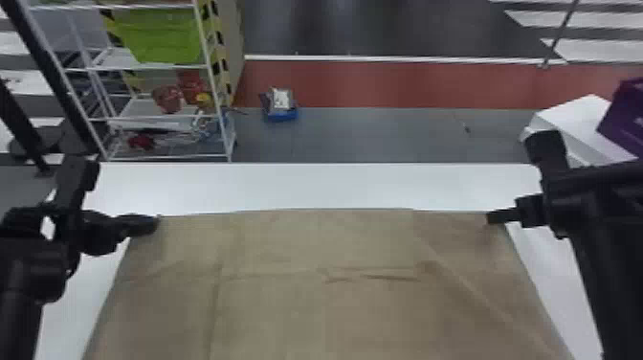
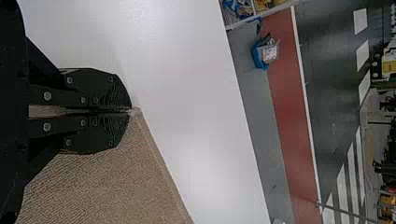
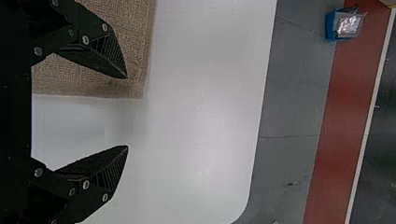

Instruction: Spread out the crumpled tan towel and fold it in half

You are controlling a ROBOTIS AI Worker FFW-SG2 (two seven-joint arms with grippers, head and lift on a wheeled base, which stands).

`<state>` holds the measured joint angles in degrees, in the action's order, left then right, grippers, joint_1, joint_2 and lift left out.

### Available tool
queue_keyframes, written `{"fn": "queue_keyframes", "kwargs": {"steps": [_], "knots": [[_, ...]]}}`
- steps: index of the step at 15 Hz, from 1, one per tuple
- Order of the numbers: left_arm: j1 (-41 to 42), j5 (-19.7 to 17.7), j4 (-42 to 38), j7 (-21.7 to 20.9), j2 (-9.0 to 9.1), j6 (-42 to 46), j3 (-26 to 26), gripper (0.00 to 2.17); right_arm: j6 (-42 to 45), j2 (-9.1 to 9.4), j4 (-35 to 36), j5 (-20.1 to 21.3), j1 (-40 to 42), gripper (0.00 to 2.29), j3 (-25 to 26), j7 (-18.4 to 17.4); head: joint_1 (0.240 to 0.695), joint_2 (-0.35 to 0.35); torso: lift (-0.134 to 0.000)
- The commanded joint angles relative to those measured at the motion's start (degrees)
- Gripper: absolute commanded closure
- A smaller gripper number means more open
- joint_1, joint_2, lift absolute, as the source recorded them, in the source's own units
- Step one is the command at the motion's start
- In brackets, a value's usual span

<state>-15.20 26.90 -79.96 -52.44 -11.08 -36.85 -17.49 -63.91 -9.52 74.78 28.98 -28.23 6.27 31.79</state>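
The tan towel [image 1: 306, 292] lies spread over the table with a few creases across its middle. At its far left corner is my left gripper [image 1: 155, 222]; in the left wrist view that gripper [image 2: 130, 110] is shut on the towel's corner [image 2: 140, 140]. My right gripper [image 1: 489, 218] is at the far right corner. In the right wrist view the right gripper [image 3: 127, 112] stands open, one finger over the towel [image 3: 135, 46] near its corner, the other over bare white table.
The white table [image 1: 315, 186] extends beyond the towel's far edge and along both sides. Past it stand a wire shelf [image 1: 158, 117] at the left, a small blue box [image 1: 281, 115] on the floor, and white and purple boxes [image 1: 583, 124] at the right.
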Motion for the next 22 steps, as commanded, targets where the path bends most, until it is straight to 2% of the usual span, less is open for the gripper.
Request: {"fn": "queue_keyframes", "kwargs": {"steps": [1, 6, 8, 10, 11, 12, 14, 15, 16, 19, 21, 22], "knots": [[0.0, 0.0, 0.07, -0.03, -0.08, -0.02, 0.0, 1.08, -0.04, 0.03, -1.39, 0.64, -0.51, 0.7, -0.64, 0.03, 0.695, -0.012, -0.124], [0.09, 0.0, 0.07, -0.03, -0.08, -0.02, 0.0, 1.08, 0.49, 0.11, -1.74, 0.64, -0.69, 0.71, -1.35, -0.06, 0.695, -0.01, -0.124], [0.09, 0.0, -0.02, -0.29, -0.08, -0.02, -0.09, 1.08, 0.67, 0.11, -1.74, 0.64, -0.77, 0.96, -1.35, -0.06, 0.695, -0.008, -0.124], [0.09, 0.0, -0.02, -0.29, -0.08, 0.15, -0.26, 1.08, 1.02, 0.11, -1.39, 0.55, -0.42, 0.97, -1.35, 0.03, 0.695, -0.007, -0.124], [0.17, 0.0, -0.02, -0.29, -0.08, 0.15, -0.26, 1.08, 1.72, 0.11, -1.13, 0.55, -0.16, 1.11, -1.35, 0.11, 0.695, -0.007, -0.124], [0.17, 0.0, -0.02, -0.29, -0.08, 0.15, -0.44, 1.08, 1.72, 0.11, -0.95, 0.55, 0.11, 1.42, -1.52, 0.2, 0.695, -0.006, -0.124], [0.53, -0.09, -0.11, -0.56, -0.08, 0.51, -0.88, 1.08, 2.07, 0.11, -0.16, 0.46, 1.16, 1.43, -1.08, 1.08, 0.695, -0.004, -0.124], [1.23, -0.35, -0.63, -0.56, -0.08, 1.21, -1.23, 1.08, 2.6, 0.11, 2.83, 0.29, 3.09, 1.43, -0.82, 2.4, 0.695, 0.0, -0.124], [2.02, -0.71, -1.86, -0.73, 0.1, 2.79, -2.55, 1.08, 5.59, 0.03, 7.13, 0.11, 5.73, 1.43, -0.29, 5.47, 0.695, 0.002, -0.124], [4.92, -7.91, -3.36, -3.98, 0.01, 7.89, -7.73, 1.08, 11.21, -0.5, 22.16, -0.15, 15.4, 1.43, 1.29, 18.92, 0.695, 0.028, -0.124], [7.12, -10.2, -4.68, -4.42, -0.17, 10.35, -9.49, 1.08, 11.74, -1.82, 29.28, -1.3, 20.58, 1.43, 3.05, 25.78, 0.695, 0.07, -0.124], [8.08, -10.9, -5.12, -4.86, -0.17, 11.58, -10.02, 1.08, 11.74, -3.4, 31.92, -1.3, 22.96, 1.43, 3.22, 28.15, 0.695, 0.083, -0.124]]}}
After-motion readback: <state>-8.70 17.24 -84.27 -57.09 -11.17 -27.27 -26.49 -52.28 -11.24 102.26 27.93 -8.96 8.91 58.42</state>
